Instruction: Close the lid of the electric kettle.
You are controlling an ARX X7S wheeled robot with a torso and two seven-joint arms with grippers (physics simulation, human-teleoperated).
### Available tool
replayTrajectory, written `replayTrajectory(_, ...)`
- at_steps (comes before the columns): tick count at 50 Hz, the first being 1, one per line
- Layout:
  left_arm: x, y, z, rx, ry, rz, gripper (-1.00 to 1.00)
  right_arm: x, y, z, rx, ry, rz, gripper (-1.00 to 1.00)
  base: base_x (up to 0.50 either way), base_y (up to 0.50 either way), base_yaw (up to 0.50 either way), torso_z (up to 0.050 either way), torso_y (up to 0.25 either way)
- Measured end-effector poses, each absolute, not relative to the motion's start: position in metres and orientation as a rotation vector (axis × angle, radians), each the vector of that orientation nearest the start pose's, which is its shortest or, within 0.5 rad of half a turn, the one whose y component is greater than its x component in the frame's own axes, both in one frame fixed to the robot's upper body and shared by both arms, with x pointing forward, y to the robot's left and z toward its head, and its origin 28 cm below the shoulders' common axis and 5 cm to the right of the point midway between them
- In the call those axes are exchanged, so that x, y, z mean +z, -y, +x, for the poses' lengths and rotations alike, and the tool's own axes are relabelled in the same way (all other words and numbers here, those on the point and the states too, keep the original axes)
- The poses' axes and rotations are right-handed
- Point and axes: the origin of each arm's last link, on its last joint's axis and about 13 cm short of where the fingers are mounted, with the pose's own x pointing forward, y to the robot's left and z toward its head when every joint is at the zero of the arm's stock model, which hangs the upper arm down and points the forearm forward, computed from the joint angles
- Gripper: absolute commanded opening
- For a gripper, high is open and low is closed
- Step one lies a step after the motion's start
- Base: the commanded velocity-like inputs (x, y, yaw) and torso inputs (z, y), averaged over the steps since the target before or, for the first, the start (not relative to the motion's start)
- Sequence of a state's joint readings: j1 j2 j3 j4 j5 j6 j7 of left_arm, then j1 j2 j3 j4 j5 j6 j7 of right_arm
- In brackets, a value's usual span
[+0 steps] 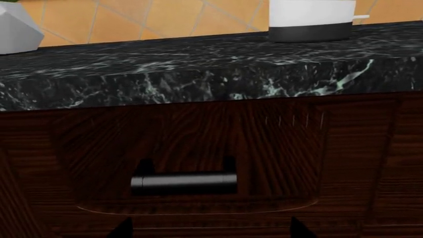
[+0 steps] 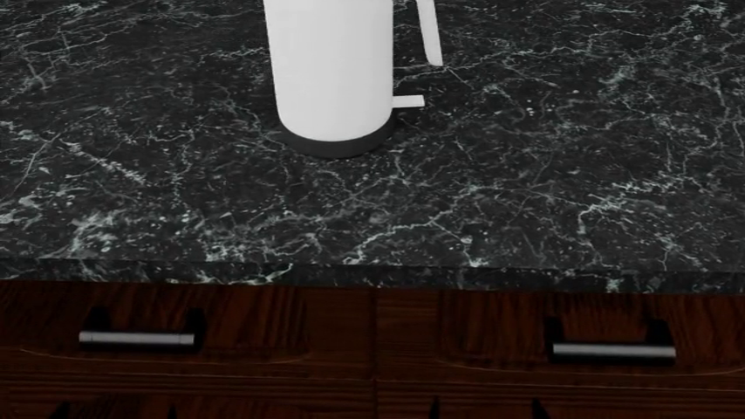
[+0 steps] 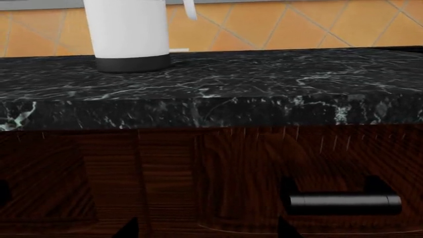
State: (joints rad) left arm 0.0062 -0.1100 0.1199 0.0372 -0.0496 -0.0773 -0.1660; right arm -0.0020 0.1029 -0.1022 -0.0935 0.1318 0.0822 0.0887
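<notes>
— So where is the tall white cylindrical electric kettle (image 2: pixel 330 70) on its dark grey base?

— Standing toward twelve o'clock, slightly to eleven, on the black white-veined marble counter (image 2: pixel 524 192), thin handle (image 2: pixel 428 35) facing three o'clock. Its top and lid are cropped out of every view.

— And the pincers?

— Only the dark fingertips of both show, spread apart; I see nothing held between them. Both wrist cameras sit low, facing dark wooden drawers (image 3: pixel 264 173).

— Risks?

— Probably clipping the counter edge while rising, or nudging the slim kettle over.
</notes>
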Motion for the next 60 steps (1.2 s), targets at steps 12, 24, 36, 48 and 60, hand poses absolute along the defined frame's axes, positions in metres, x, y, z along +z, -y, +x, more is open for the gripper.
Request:
replayTrajectory(12, 0.015, -0.207, 0.207, 0.043, -0.049, 0.068, 1.0, 0.029, 0.099, 0.21, 0.019, -0.01, 0.024, 1.0, 0.0, 0.0, 0.0, 0.0, 0.0)
replayTrajectory(24, 0.018, -0.207, 0.206, 0.046, -0.038, 0.074, 1.0, 0.031, 0.1, 0.209, 0.021, -0.01, 0.017, 1.0, 0.0, 0.0, 0.0, 0.037, 0.031)
replayTrajectory(36, 0.018, -0.208, 0.206, 0.052, -0.032, 0.088, 1.0, 0.031, 0.099, 0.208, 0.023, -0.011, 0.018, 1.0, 0.0, 0.0, 0.0, 0.05, 0.041)
replayTrajectory(48, 0.018, -0.209, 0.205, 0.055, -0.028, 0.098, 1.0, 0.03, 0.1, 0.208, 0.022, -0.012, 0.017, 1.0, 0.0, 0.0, 0.0, 0.05, 0.042)
replayTrajectory(60, 0.024, -0.21, 0.205, 0.059, -0.018, 0.104, 1.0, 0.033, 0.101, 0.207, 0.018, -0.009, 0.004, 1.0, 0.0, 0.0, 0.0, 0.037, 0.031)
